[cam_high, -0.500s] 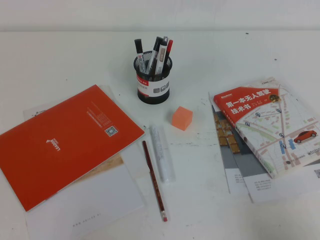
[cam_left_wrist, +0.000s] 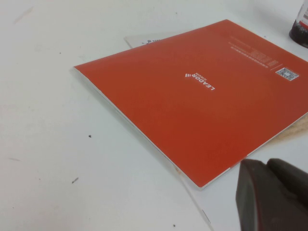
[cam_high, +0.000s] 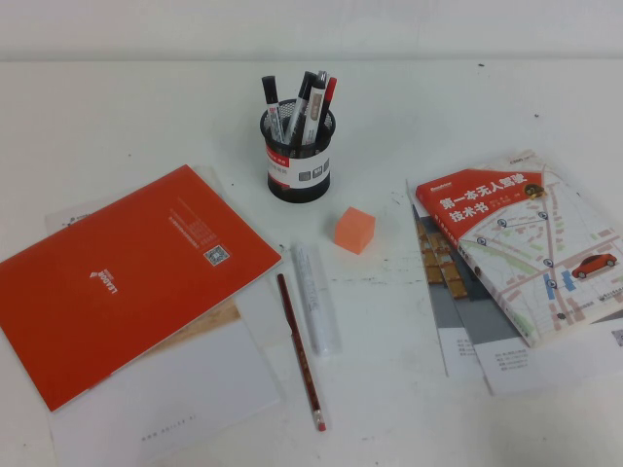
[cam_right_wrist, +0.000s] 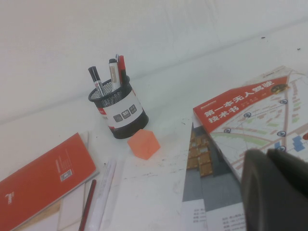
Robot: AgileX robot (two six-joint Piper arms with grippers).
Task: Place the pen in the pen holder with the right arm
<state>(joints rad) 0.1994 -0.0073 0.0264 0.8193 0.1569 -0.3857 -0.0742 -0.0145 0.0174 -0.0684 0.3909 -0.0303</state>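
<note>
The whitish translucent pen [cam_high: 317, 298] lies on the table near the middle, beside a thin dark red pencil [cam_high: 300, 350]. Behind it stands the black mesh pen holder [cam_high: 299, 165] with several markers in it. Neither arm appears in the high view. In the right wrist view, my right gripper [cam_right_wrist: 267, 161] is shut and empty, held up in front of the map-covered book [cam_right_wrist: 250, 120], well away from the pen [cam_right_wrist: 103, 195] and the pen holder [cam_right_wrist: 122, 113]. My left gripper [cam_left_wrist: 266, 166] is shut with nothing in it, near a corner of the orange booklet [cam_left_wrist: 202, 96].
An orange cube [cam_high: 354, 230] sits between the pen holder and the pen. The orange booklet [cam_high: 127, 277] lies on white papers at the left. The map book [cam_high: 531, 238] rests on papers at the right.
</note>
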